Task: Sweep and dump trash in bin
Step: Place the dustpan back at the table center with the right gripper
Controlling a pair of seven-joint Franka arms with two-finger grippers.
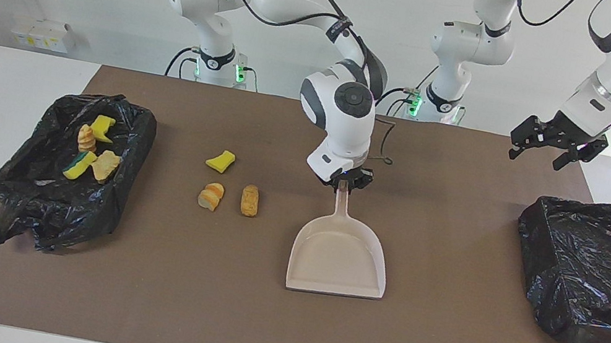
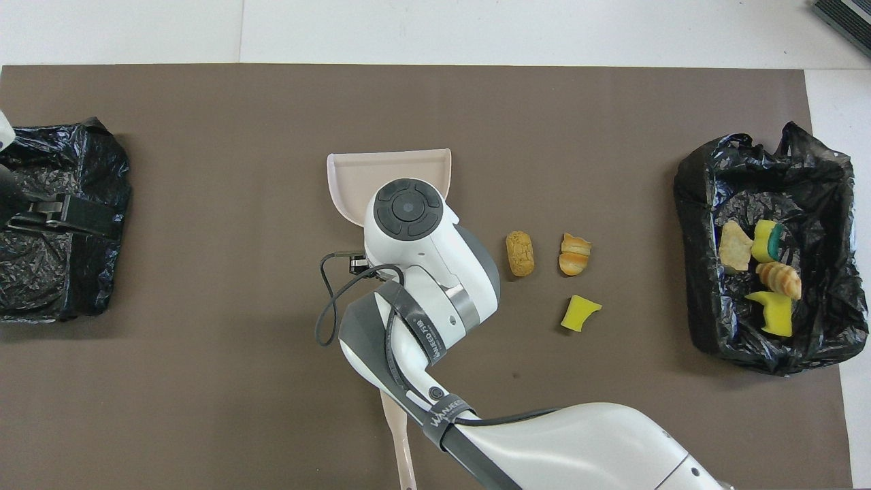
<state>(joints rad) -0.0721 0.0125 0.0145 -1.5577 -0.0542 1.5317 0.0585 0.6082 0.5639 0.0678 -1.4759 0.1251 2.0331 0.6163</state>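
My right gripper (image 1: 345, 183) is shut on the handle of the beige dustpan (image 1: 339, 259), whose mouth points away from the robots at the middle of the mat. In the overhead view the arm covers the dustpan's handle and part of its pan. Three pieces of trash lie beside it toward the right arm's end: a bread roll (image 1: 250, 200) (image 2: 520, 253), a croissant (image 1: 211, 196) (image 2: 575, 254) and a yellow sponge chunk (image 1: 220, 161) (image 2: 580, 313). The black-lined bin (image 1: 54, 209) (image 2: 694, 224) holds several more pieces. My left gripper (image 1: 549, 142) (image 2: 61, 214) hangs open in the air.
A second bin wrapped in a black bag (image 1: 590, 266) (image 2: 54, 272) stands at the left arm's end, under the left gripper in the overhead view. The beige brush handle (image 2: 400, 442) lies near the robots' edge, hidden by the right arm in the facing view.
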